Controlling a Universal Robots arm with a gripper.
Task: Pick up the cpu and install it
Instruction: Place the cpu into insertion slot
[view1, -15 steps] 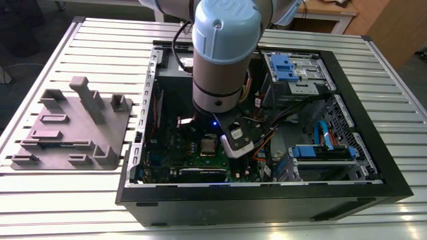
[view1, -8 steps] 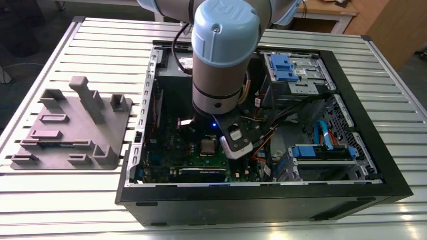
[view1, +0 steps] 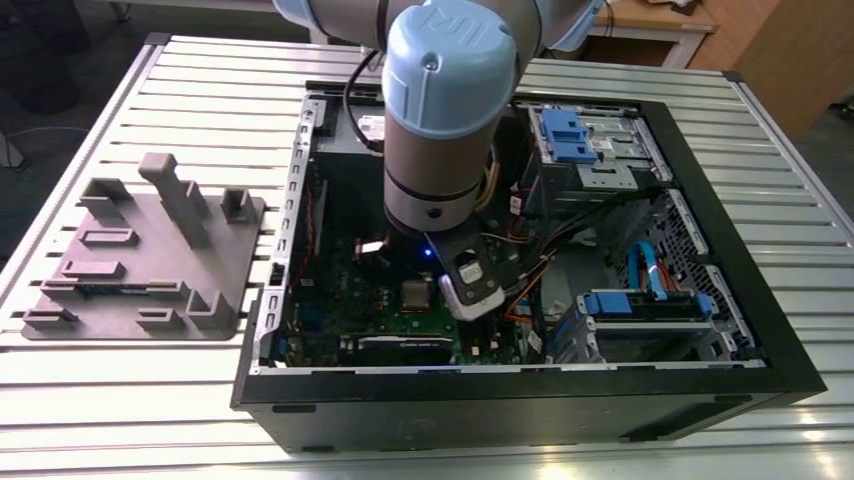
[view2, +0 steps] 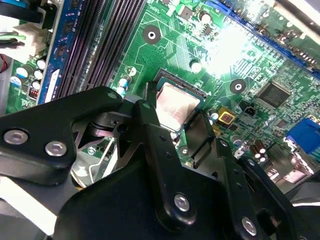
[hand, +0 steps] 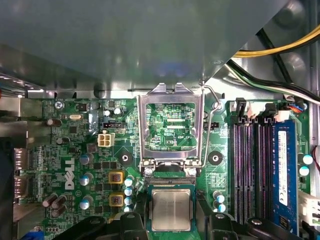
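Tool (hand: 171, 222) straddling matte silver square cpu (hand: 171, 209) in both wrist views, grip impossible to tell; exterior view adding ribbed tabletop (view1: 200, 80).

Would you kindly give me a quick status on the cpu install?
Pincer low over the board, right at the cpu. Cpu lying flat in the socket. Retention frame flipped open, clear of it.

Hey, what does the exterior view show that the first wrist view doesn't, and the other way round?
Exterior view: the arm, the grey fixture on the table beside the open case, and the blue drive bays. First wrist view: the metal frame standing open next to the socket, and a white connector. Both: the green motherboard and the cpu at the socket.
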